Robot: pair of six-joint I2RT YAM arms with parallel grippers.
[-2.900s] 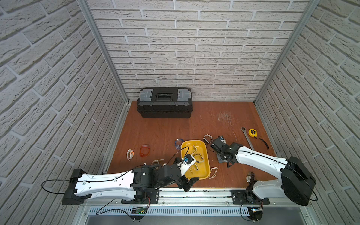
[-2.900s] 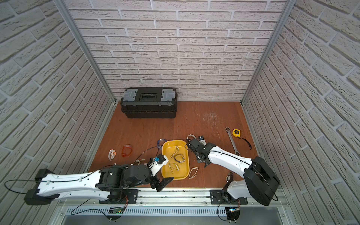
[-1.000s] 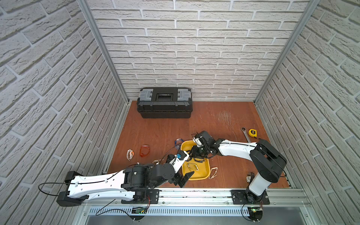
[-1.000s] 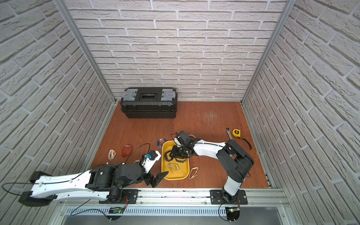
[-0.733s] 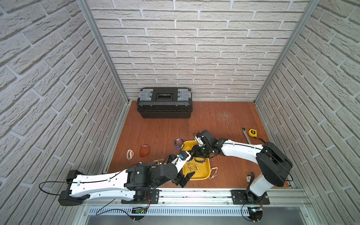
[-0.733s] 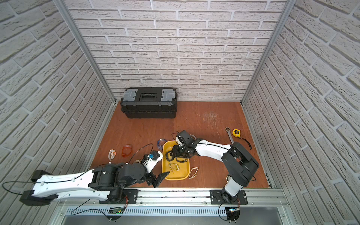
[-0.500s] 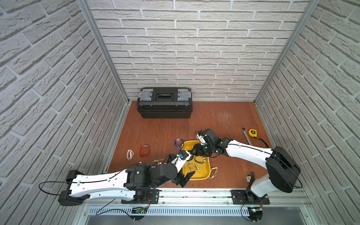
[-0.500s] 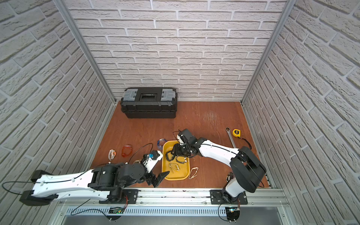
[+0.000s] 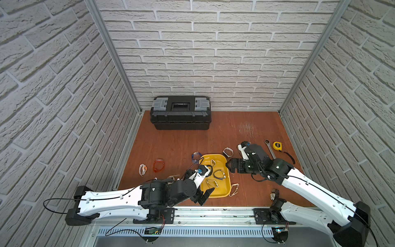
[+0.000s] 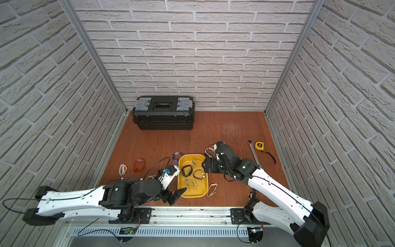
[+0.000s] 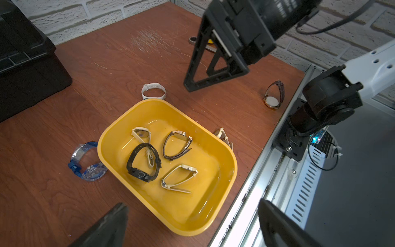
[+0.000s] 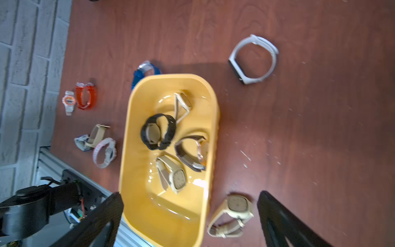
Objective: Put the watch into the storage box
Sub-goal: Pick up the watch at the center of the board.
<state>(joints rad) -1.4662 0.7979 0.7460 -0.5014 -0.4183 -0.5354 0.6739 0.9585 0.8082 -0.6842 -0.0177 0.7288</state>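
Note:
The storage box [image 9: 220, 191] [image 10: 192, 191] is a shallow yellow tray at the table's front. Several watches lie in it: a black watch [image 11: 143, 162], a dark-strapped watch [image 11: 177, 145] [image 12: 192, 151], a beige watch [image 11: 178, 176] and a cream watch [image 11: 141, 134]. My right gripper [image 9: 229, 165] [image 10: 204, 165] [image 12: 189, 213] hangs open and empty just off the tray's right rim. My left gripper [image 9: 205, 196] [image 10: 177, 196] [image 11: 192, 222] stands open and empty over the tray's front left corner.
Loose watches lie around the tray: a white band [image 9: 228, 152], a blue one [image 9: 196, 155], an orange one [image 9: 158, 165], a beige one [image 9: 234, 189], a brown-strapped one [image 9: 274, 194]. A black toolbox [image 9: 180, 113] stands at the back wall. A wrench [image 9: 269, 148] and tape measure [image 9: 277, 145] lie right.
My right gripper has opened wide and drawn back from over the tray to its right rim, leaving the black watch inside. The left arm has hardly moved.

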